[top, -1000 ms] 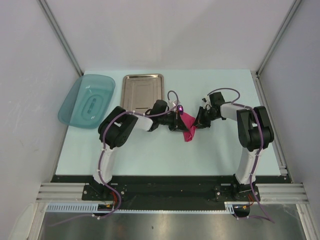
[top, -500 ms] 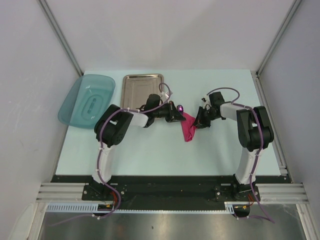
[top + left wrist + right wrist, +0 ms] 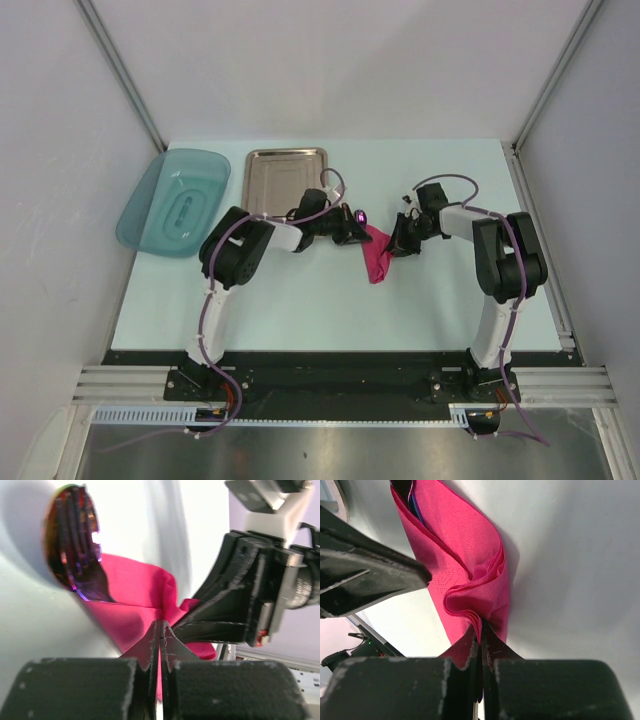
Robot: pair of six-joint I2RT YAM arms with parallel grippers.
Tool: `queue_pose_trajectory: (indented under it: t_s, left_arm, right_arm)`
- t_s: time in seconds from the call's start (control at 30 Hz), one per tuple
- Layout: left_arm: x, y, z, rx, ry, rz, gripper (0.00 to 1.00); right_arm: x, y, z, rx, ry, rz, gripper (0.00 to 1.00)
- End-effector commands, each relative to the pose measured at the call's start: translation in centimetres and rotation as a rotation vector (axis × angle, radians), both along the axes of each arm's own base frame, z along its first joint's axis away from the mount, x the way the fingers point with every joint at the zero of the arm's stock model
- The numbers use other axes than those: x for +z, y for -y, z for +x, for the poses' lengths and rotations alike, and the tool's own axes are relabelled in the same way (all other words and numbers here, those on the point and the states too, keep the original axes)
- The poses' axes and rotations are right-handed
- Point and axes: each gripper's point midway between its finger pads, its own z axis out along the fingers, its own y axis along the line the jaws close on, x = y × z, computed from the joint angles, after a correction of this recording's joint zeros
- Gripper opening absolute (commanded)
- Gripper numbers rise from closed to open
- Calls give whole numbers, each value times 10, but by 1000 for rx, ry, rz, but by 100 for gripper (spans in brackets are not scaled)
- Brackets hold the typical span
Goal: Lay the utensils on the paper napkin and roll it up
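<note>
Utensils wrapped, roll unfinished.
The napkin (image 3: 376,258) lay mid-table, loosely folded over the fork (image 3: 75,530) and spoon (image 3: 52,555), whose heads poked out at its 11 o'clock end; tightening the roll seemed left. Both arms reached low and inward, left gripper (image 3: 357,238) at its 10 o'clock, right gripper (image 3: 396,248) at 2 o'clock, only the right claw clamped on a napkin fold.
</note>
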Motion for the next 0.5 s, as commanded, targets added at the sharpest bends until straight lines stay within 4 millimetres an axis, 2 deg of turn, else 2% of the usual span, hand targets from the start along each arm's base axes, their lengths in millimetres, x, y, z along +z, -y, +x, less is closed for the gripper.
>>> queue_pose_trajectory:
  t_s: [0.0, 0.1, 0.2, 0.37, 0.47]
  left_arm:
    - [-7, 6, 5, -6, 48, 57, 0]
    - [-22, 5, -2, -14, 21, 108, 0]
    - [-33, 2, -5, -23, 6, 150, 0]
    - [-43, 1, -6, -29, 11, 225, 0]
    - [-47, -1, -7, -34, 15, 259, 0]
  right_arm:
    - [-6, 7, 6, 13, 46, -91, 0]
    - [3, 5, 9, 19, 63, -77, 0]
    - [21, 2, 13, 27, 102, -55, 0]
    - [62, -8, 15, 58, 184, 12, 2]
    - [76, -15, 13, 81, 212, 38, 4]
